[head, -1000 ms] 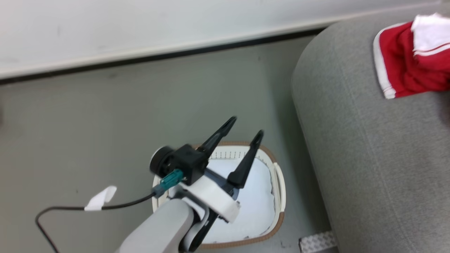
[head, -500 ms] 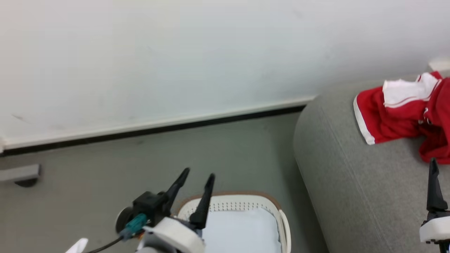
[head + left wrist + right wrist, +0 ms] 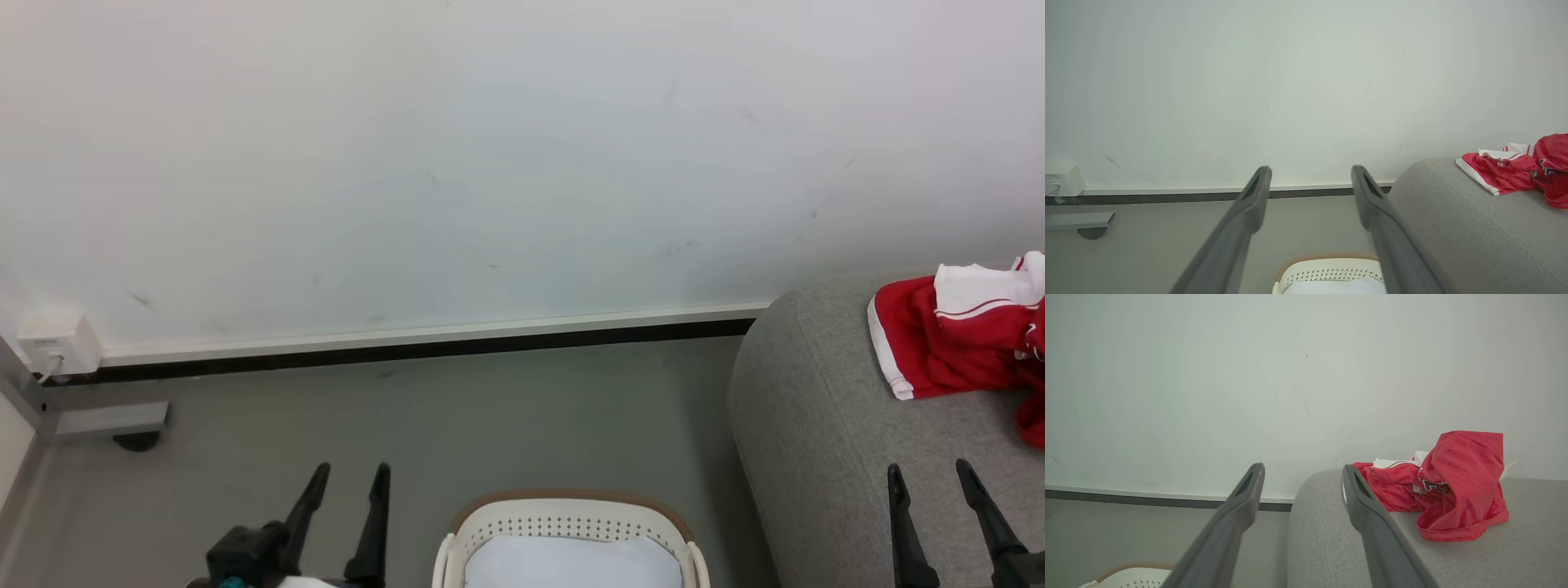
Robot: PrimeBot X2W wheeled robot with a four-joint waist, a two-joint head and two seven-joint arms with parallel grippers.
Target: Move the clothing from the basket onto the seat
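already the clothing point(image 3: 955, 343) lies on the seat point(image 3: 816, 425).

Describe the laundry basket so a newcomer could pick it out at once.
Start at the big grey seat on the right; on the floor just left of its rounded end stands the basket. It is oval cream plastic with perforated sides and a brown rim, holding a pale sheet; the red clothing lies on the seat.
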